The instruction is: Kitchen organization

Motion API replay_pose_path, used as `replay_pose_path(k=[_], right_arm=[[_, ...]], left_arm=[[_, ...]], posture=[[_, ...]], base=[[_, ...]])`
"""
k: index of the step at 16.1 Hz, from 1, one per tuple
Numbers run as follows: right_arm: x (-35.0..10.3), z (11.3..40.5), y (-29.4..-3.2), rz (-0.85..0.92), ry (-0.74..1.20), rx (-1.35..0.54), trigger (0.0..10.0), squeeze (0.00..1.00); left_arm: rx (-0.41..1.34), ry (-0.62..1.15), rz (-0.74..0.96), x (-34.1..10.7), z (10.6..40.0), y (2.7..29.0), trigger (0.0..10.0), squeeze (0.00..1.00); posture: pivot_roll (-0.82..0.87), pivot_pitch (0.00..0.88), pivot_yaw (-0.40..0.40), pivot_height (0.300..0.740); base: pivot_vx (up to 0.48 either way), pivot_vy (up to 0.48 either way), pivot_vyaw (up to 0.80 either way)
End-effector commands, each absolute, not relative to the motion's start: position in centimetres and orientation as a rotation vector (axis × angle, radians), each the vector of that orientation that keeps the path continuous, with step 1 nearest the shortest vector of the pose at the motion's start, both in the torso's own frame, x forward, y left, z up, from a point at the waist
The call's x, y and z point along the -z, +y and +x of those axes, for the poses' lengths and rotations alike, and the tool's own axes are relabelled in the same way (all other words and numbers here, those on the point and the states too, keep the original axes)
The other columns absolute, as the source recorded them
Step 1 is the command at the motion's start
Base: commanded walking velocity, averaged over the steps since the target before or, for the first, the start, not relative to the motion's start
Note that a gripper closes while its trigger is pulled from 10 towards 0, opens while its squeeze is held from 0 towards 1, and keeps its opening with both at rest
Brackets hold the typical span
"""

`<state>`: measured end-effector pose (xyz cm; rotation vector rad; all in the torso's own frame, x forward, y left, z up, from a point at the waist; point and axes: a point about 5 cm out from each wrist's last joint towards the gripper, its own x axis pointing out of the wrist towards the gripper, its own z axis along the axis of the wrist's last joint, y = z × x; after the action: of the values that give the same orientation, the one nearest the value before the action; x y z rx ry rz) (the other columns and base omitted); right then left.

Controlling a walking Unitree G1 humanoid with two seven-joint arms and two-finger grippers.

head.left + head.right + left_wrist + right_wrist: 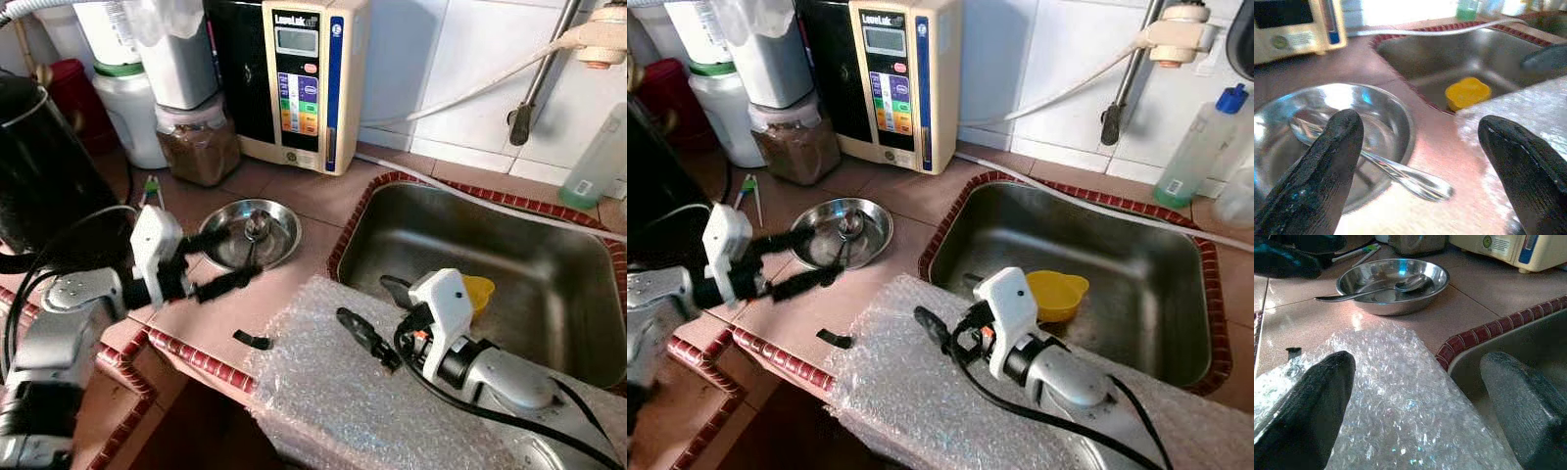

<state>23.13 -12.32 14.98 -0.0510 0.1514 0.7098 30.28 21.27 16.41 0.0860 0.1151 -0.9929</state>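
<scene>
Spoon (pixel 255 235) lies in the metal bowl (pixel 279 245) on the counter (near the sink (pixel 509 245)). Left gripper (pixel 223 261) hovers beside it, fingers apart. Right gripper (pixel 377 313), fingers apart, sits over bubble wrap (pixel 323 392).

Both grippers (pixel 217 262) (pixel 377 315) apparently agape.

Item count: one steel bowl (pixel 250 233) holding one spoon (pixel 1376 288); one sink (pixel 1087 245) containing one yellow cup (pixel 1056 293); one bubble-wrap sheet (pixel 343 392); one water ionizer (pixel 304 83); two jars (pixel 171 117); one squeeze bottle (pixel 1195 147).
</scene>
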Motion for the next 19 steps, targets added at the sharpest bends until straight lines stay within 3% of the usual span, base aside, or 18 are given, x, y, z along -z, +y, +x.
replay_pose_path(k=[1,8,13,14,15,16,19], right_arm=[[-15.0,23.2,-12.4,-0.056,0.148,-0.716,10.0,0.0],[-14.6,23.1,-12.3,-0.056,0.156,-0.715,10.0,0.0],[-14.7,23.0,-12.3,-0.052,0.151,-0.701,10.0,0.0],[-14.7,23.0,-12.4,-0.051,0.15,-0.696,10.0,0.0],[-14.7,23.0,-12.4,-0.051,0.149,-0.694,10.0,0.0],[-14.7,23.0,-12.4,-0.051,0.148,-0.693,10.0,0.0],[-14.8,23.0,-12.4,-0.052,0.146,-0.692,10.0,0.0]], left_arm=[[1.027,0.13,0.098,-16.7,29.9,21.3,10.0,1.0],[1.091,0.22,0.14,-15.8,28.9,21.4,10.0,1.0],[1.029,0.172,0.159,-14.9,29.6,20.6,10.0,1.0],[1.019,0.155,0.174,-14.8,29.6,20.4,10.0,0.84],[1.017,0.154,0.167,-14.6,29.5,20.3,10.0,0.26],[0.997,0.133,0.198,-14.2,29.6,20.1,10.0,0.0],[0.987,0.128,0.202,-13.3,29.6,19.6,10.0,0.0]], posture=[[0.03,0.016,0.047,0.74],[0.03,0.022,0.055,0.74],[0.02,0.031,0.06,0.74],[0.01,0.033,0.06,0.74],[0.01,0.033,0.06,0.74],[0.01,0.035,0.059,0.74],[0.01,0.036,0.06,0.74]], base=[[0.0,0.0,0.0],[0.0,0.0,0.0],[0.0,0.0,0.0],[0.0,0.0,0.0],[0.0,0.0,0.0],[0.0,0.0,0.0],[0.0,0.0,0.0]])
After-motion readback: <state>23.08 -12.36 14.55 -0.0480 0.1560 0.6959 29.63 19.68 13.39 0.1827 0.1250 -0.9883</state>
